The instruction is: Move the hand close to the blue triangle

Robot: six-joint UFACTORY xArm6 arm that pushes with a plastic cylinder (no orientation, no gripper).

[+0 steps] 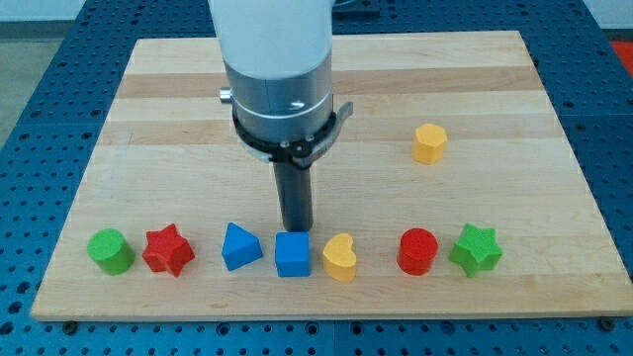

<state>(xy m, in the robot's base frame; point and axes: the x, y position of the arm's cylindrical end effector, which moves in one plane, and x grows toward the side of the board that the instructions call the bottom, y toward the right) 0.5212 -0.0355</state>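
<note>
The blue triangle (240,246) lies in a row of blocks near the view's bottom edge of the wooden board (198,99). My tip (296,230) stands just above the blue cube (293,254), touching or almost touching its top edge. The tip is a short way to the right of and slightly above the blue triangle, about one block's width away. The rod hangs from the white and grey arm (277,79) at the view's top middle.
In the same row, from the left: a green cylinder (109,250), a red star (167,250), then right of the cube a yellow heart (339,258), a red cylinder (417,250), a green star (476,249). A yellow hexagon (429,143) sits apart at the upper right.
</note>
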